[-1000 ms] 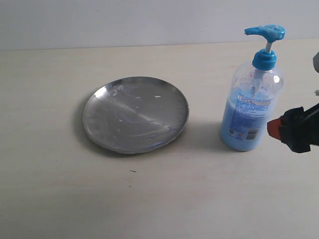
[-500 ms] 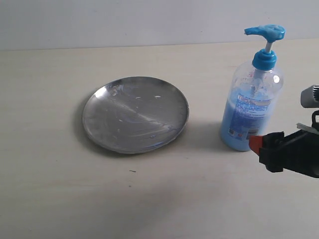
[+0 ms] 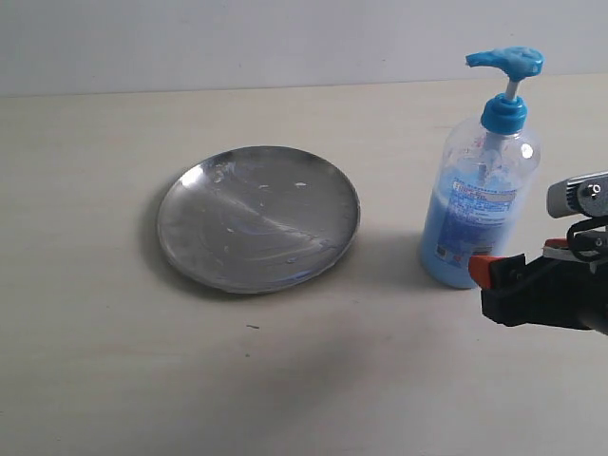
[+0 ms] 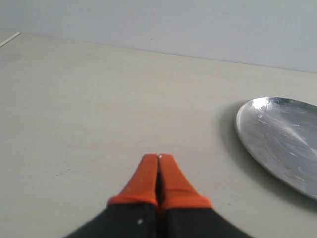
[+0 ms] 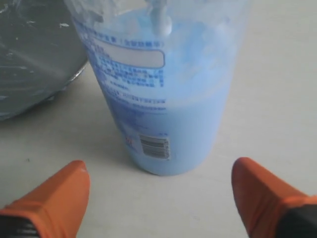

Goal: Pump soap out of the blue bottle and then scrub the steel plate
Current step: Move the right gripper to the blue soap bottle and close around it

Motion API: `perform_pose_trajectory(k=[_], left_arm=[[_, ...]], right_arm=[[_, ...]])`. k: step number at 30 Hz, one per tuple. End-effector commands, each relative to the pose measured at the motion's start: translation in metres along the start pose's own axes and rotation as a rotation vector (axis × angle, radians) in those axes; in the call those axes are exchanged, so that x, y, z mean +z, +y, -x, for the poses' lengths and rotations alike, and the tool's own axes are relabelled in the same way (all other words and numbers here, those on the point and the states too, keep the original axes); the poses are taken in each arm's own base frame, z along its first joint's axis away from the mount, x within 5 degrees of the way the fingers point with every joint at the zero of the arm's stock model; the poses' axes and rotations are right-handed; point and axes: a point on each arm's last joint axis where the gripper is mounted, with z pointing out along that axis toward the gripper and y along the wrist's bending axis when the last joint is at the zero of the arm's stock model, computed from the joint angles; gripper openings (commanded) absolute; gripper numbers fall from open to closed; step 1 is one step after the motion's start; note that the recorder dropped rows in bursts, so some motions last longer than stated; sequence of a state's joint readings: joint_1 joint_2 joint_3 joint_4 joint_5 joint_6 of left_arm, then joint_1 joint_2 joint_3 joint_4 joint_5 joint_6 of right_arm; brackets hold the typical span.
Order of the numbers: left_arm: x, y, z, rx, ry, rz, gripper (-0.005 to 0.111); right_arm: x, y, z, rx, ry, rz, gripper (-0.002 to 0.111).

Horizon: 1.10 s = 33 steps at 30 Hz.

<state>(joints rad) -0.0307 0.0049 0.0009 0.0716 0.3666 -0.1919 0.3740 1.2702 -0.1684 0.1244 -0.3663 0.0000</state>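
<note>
The blue bottle (image 3: pixel 480 190) stands upright at the right of the table, its blue pump head (image 3: pixel 506 62) raised. Light-blue soap (image 3: pixel 454 233) fills its lower half. The steel plate (image 3: pixel 258 217) lies flat to its left, smudged. My right gripper (image 3: pixel 486 273) is low beside the bottle's base. In the right wrist view it (image 5: pixel 161 179) stands open, the orange fingertips (image 5: pixel 74 181) wide apart just short of the bottle (image 5: pixel 168 99) and not touching it. My left gripper (image 4: pixel 158 157) is shut on nothing above bare table, with the plate (image 4: pixel 282 139) off to one side.
The pale table (image 3: pixel 304 380) stretches around both things and meets a light wall (image 3: pixel 237 38) at the back. The plate's rim (image 5: pixel 29 99) lies close beside the bottle in the right wrist view.
My right gripper has come in from the right edge, leftward and lower, up to the bottle's base. Bottle and plate have not moved.
</note>
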Motion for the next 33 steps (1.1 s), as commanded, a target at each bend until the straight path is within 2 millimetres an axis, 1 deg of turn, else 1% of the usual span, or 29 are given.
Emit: perform_pose_trajectory(k=[1, 9, 16, 18, 19, 20, 21, 22, 28, 33], left_arm=[[0.000, 0.000, 0.001, 0.001, -0.017, 0.001, 0.000], [0.000, 0.000, 0.002, 0.001, -0.019, 0.001, 0.000], [0.000, 0.000, 0.002, 0.001, -0.019, 0.001, 0.000], [0.000, 0.000, 0.002, 0.001, -0.019, 0.001, 0.000], [0.000, 0.000, 0.002, 0.001, -0.019, 0.001, 0.000], [0.000, 0.000, 0.002, 0.001, -0.019, 0.001, 0.000], [0.000, 0.000, 0.002, 0.001, -0.019, 0.001, 0.000], [0.000, 0.000, 0.002, 0.001, -0.019, 0.001, 0.000], [0.000, 0.000, 0.002, 0.001, -0.019, 0.001, 0.000], [0.000, 0.000, 0.002, 0.001, -0.019, 0.001, 0.000]], right_arm=[[0.006, 0.000, -0.004, -0.030, 0.007, -0.005, 0.074], [0.015, -0.001, -0.010, -0.048, 0.040, -0.013, 0.074], [0.021, 0.000, -0.004, -0.086, -0.058, -0.004, 0.075], [0.025, 0.002, -0.005, -0.116, -0.073, 0.012, 0.083], [0.027, 0.002, -0.006, -0.117, -0.077, 0.010, 0.091], [0.029, 0.002, -0.006, -0.117, -0.077, 0.010, 0.094], [0.031, 0.002, -0.007, -0.116, -0.089, 0.009, 0.100], [0.032, 0.002, -0.007, -0.112, -0.096, 0.009, 0.101], [0.049, 0.003, 0.004, -0.105, -0.144, 0.007, 0.102], [0.058, 0.002, 0.006, -0.091, -0.183, -0.012, 0.102]])
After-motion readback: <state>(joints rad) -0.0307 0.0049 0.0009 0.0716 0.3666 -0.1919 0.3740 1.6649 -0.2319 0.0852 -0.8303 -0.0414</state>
